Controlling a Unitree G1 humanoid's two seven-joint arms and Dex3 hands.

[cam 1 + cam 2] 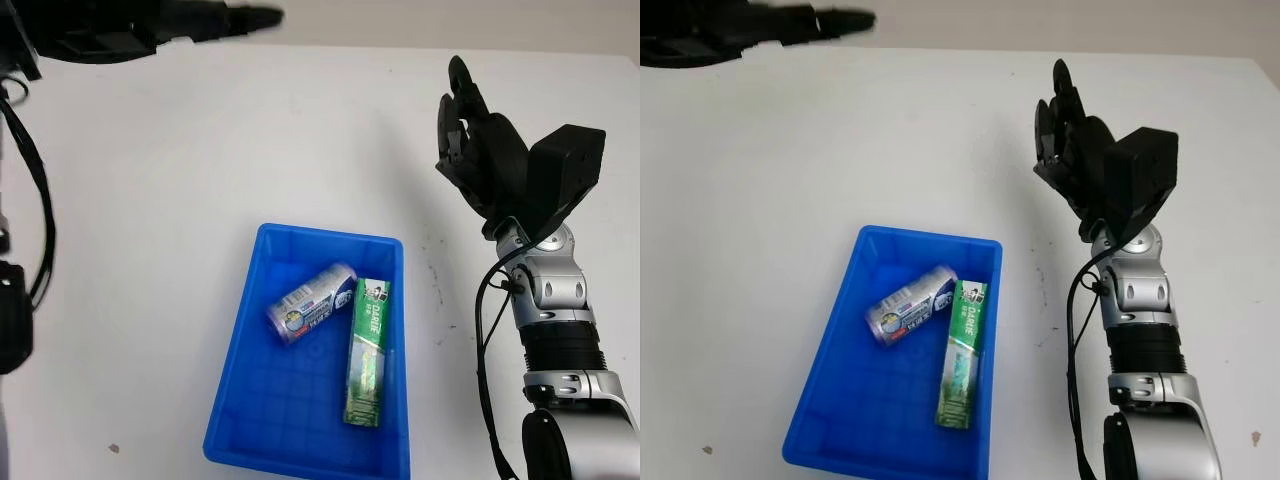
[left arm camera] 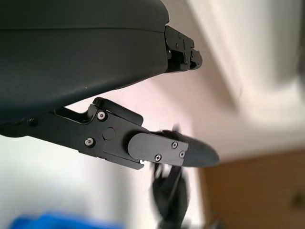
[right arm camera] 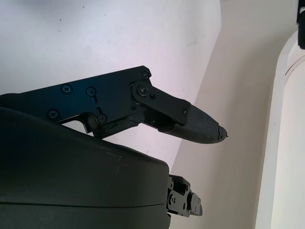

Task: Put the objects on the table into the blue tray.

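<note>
**Spotter:** Edges first, since that's where you lose things. Your left hand (image 1: 215, 20) sits at the far left of the bench (image 1: 150, 170), high in the head views, and most of its arm is cut off by the picture's top and left edge; you get a dark shell and one finger pointing toward the middle.

**Operator:** And the tray?

**Spotter:** Your blue tray (image 1: 228, 370) is near the front of the bench, between the two arms, and its near rim is clipped by the bottom edge. Both task items are inside it: the can (image 1: 311, 303) lies on its side toward the far end, tilted across the floor, and the green toothpaste box (image 1: 368, 351) lies flat along the right wall, just beside the can. I can't tell whether the two touch. The can's print is too small to read.

**Operator:** Right arm?

**Spotter:** It rises from the bottom right, forearm close to upright, with a black cable (image 1: 483, 350) looping beside it. Your right hand (image 1: 1072, 140) is raised above the bench to the right of the tray, well apart from it, palm side turned toward the middle.

**Operator:** Holding anything?

**Spotter:** No. Your right hand is open and empty. The wrist view shows a straight finger (image 3: 183, 117) over bare white surface. Your left hand is open too, holding nothing, with a finger (image 2: 162, 150) extended. The background there is blurred, with a smear of blue at one corner.
</note>
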